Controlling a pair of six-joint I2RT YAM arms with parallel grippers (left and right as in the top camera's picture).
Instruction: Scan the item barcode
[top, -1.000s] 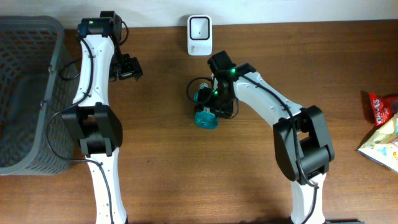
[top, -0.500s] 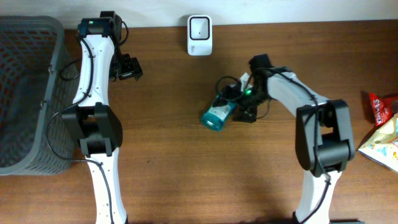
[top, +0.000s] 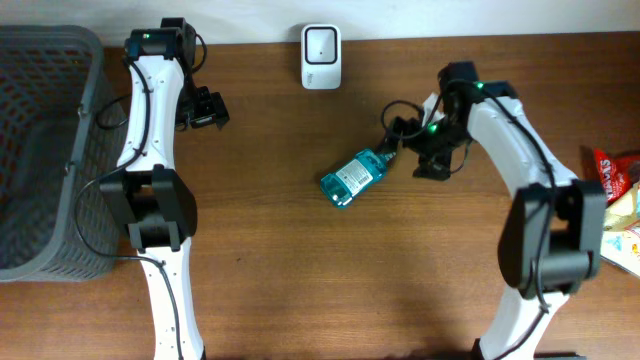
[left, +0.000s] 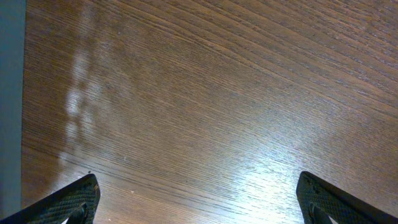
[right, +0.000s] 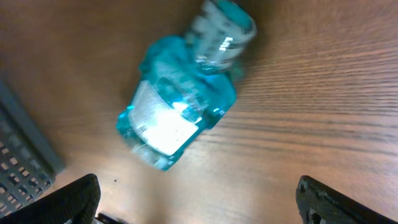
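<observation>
A teal bottle (top: 352, 178) with a white label lies on its side on the wooden table, cap pointing toward my right gripper (top: 419, 150). That gripper stands open just right of the cap and is apart from the bottle. In the right wrist view the bottle (right: 180, 93) lies ahead of the open right gripper (right: 199, 200), with nothing between the fingers. A white scanner (top: 320, 56) stands at the table's back edge. My left gripper (top: 216, 110) hovers open at the back left; in its wrist view the left gripper (left: 196, 202) has only bare wood between its fingertips (left: 69, 200).
A large grey basket (top: 40, 150) fills the table's left side, and its grid shows in the right wrist view's lower left corner (right: 22, 168). Snack packets (top: 617, 205) lie at the right edge.
My right gripper has opened and let go of the bottle, then drawn away to the right. The bottle now lies on the table. The left arm has not moved.
</observation>
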